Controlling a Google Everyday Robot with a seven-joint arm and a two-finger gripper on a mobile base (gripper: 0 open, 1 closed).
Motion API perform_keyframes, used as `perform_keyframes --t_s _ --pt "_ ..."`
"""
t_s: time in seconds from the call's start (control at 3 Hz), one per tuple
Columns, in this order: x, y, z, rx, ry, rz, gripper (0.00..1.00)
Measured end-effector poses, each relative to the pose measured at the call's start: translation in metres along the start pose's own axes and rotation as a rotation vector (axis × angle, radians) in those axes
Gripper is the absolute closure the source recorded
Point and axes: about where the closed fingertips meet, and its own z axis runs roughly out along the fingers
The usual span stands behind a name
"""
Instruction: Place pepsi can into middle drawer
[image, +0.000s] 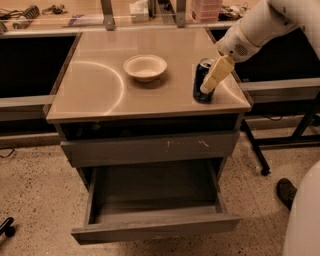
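The pepsi can (201, 82), dark blue with a silver top, stands upright near the right front corner of the tan cabinet top (100, 90). My gripper (216, 75), cream-coloured at the end of the white arm (255, 30), reaches in from the upper right and overlaps the can's right side down to its lower half. The middle drawer (155, 200) is pulled out below, with a plain grey front panel (155, 228) and a dark bare floor.
A cream-white bowl (145, 66) sits in the middle of the cabinet top. A closed drawer front with pale scratches (150, 148) is above the open drawer. Black table frames stand left and right. A shoe (287, 192) and my white body (305, 220) are at the lower right.
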Motion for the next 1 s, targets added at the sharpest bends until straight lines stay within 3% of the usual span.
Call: perform_keyframes --t_s 1.0 --pt "0.0021 0.0037 0.0127 -0.017 0.019 -0.002 0.69"
